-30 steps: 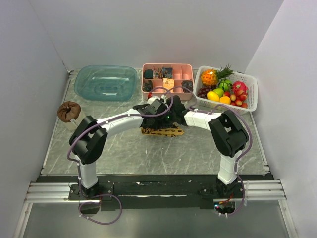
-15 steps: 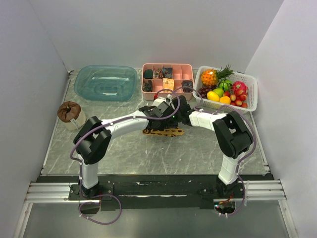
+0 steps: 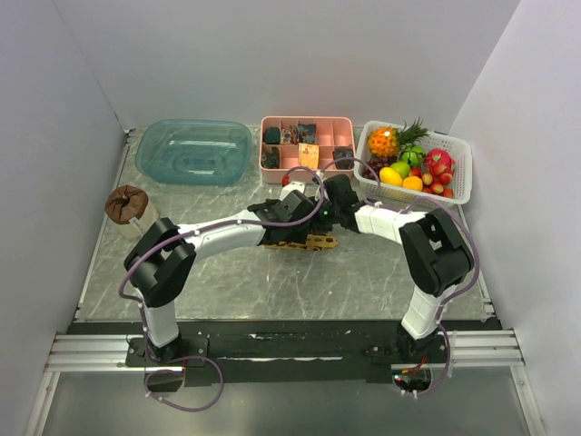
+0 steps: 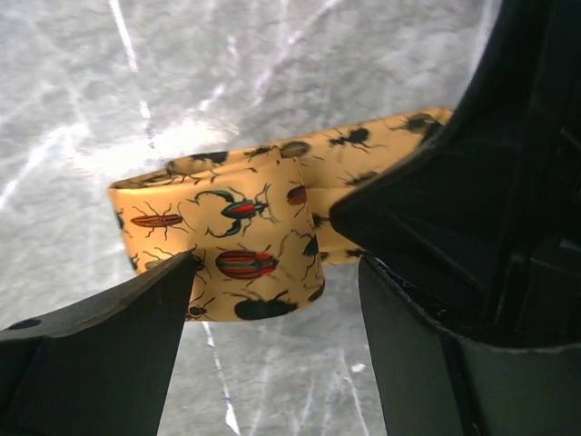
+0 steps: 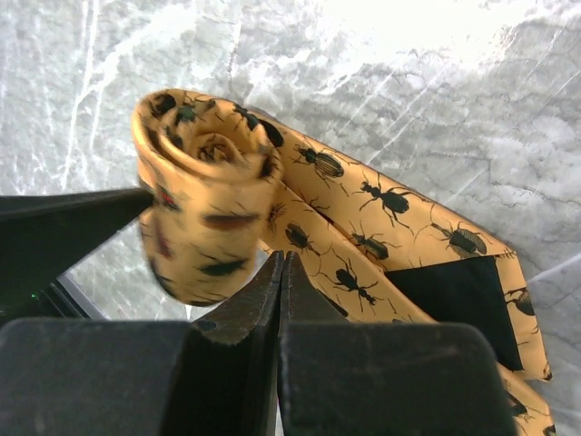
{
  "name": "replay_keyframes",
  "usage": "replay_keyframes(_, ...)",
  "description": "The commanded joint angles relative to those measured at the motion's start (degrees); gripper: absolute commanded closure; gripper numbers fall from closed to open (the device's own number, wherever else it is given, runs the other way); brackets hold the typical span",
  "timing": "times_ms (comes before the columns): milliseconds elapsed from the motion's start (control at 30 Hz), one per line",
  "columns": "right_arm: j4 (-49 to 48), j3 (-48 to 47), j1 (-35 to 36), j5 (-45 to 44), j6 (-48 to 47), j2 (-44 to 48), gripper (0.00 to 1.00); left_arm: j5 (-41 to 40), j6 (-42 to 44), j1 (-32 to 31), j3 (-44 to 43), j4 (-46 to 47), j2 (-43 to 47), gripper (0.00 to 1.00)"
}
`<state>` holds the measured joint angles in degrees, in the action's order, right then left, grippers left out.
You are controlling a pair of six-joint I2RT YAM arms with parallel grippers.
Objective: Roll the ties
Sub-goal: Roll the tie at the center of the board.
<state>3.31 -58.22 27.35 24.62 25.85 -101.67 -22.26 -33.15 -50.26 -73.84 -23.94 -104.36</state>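
Note:
The tie (image 4: 238, 238) is golden-yellow cloth printed with beetles, partly wound into a roll, its loose length trailing to the right on the grey marble table. In the top view the tie (image 3: 302, 242) lies mid-table under both wrists. My left gripper (image 4: 272, 277) is open, its fingers either side of the roll's near end. The roll (image 5: 207, 211) stands on its edge in the right wrist view, spiral end up. My right gripper (image 5: 282, 262) is shut with nothing between its tips, which rest beside the roll above the flat tie (image 5: 390, 238). From above, my left gripper (image 3: 292, 214) and right gripper (image 3: 332, 207) almost touch.
A teal tub (image 3: 193, 150) sits at the back left, a pink compartment tray (image 3: 343, 124) at the back middle, a white basket (image 3: 461, 178) of fruit at the back right. A brown bundle (image 3: 126, 203) lies by the left wall.
My left gripper has opened wide and let go of the roll. Both wrists have shifted a little to the right; the tie stays in place.

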Motion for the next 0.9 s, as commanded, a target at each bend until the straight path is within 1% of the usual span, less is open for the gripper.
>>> replay_keyframes(0, -3.0, 0.5, -0.6, 0.3, -0.6, 4.0, 1.00, 4.9, -1.0, -0.4, 2.2, 6.4, 3.3, 0.22)
replay_keyframes(67, -3.1, 0.8, -0.7, 0.9, -0.6, 4.5, 1.00, 5.6, -0.8, -0.4, 2.8, 7.3, 3.2, 0.22)
replay_keyframes(300, -8.4, 2.9, -0.7, 3.4, -0.5, 6.3, 1.00, 5.8, -1.0, -0.4, 3.2, 8.9, 1.5, 0.22)
replay_keyframes(567, -14.9, 3.6, -0.5, 9.6, 1.4, 3.8, 1.00, 5.8, -0.5, -0.2, 2.5, 10.0, 1.3, 0.21)
replay_keyframes(700, -14.1, 1.4, 0.8, 10.6, 1.0, 0.5, 1.00, 5.8, -0.5, -0.1, 2.4, 10.2, 1.4, 0.21)
replay_keyframes(867, -12.6, -0.5, 2.3, 10.2, 0.6, -1.3, 1.00, 5.9, -0.5, 0.1, 2.7, 10.5, 1.9, 0.21)
